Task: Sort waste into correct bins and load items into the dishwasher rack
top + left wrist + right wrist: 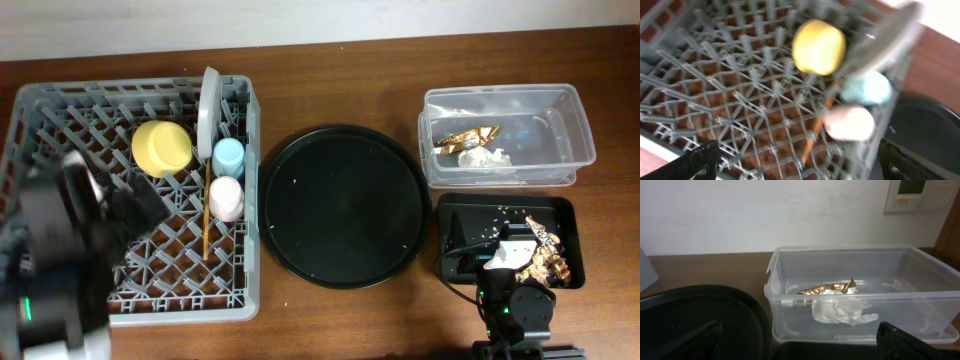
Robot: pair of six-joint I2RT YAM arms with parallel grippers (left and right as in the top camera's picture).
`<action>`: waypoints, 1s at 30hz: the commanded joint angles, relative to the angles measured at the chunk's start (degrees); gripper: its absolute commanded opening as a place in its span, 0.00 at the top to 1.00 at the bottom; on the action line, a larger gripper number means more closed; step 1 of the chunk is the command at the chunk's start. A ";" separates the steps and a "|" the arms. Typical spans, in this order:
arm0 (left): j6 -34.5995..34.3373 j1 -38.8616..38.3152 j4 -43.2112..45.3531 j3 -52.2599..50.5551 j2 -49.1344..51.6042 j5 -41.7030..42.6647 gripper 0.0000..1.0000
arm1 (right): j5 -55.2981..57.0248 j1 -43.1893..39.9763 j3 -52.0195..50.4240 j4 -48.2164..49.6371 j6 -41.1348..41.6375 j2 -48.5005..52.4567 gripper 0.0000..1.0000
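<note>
My left gripper [800, 167] gapes wide, holding nothing, above the grey peg-lattice dishwasher rack [715, 90] filling the frame. In it: wooden chopsticks [815, 135], a pink cup [850, 123], a light-blue cup [866, 88], a rounded yellow bowl [818, 47] at upper centre, a plate [885, 37] on edge. My right gripper [800, 342] is spread and bare; beyond, the clear tub [920, 280] holds crumpled white tissue [840, 310] before crinkled gold foil [822, 288].

Setting: an indoor test room or lab bench staged as a dish-clearing station.

Indicators:
- A brown wooden table [340, 80] stands against a plain white wall [765, 210].
- A wall-mounted control panel [912, 195] with a small display sits at the upper right.
- A commercial-type grey dishwasher rack [60, 105], a clear tub [570, 105] and a round black tray [345, 205] are set side by side.
- A robot arm [515, 305] is stationed at the table's near edge.
</note>
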 commanded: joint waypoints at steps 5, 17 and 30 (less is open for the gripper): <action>0.87 -5.79 -0.26 -32.06 -38.40 -8.66 0.01 | -0.50 -0.35 -0.28 -0.26 0.04 -0.46 0.01; 0.85 -5.90 69.70 -66.38 -56.19 0.33 0.01 | -0.50 -0.35 -0.28 -0.26 0.04 -0.46 0.01; 4.28 -8.98 60.94 -74.34 -56.19 0.87 0.01 | -0.50 -0.35 -0.28 -0.26 0.04 -0.46 0.01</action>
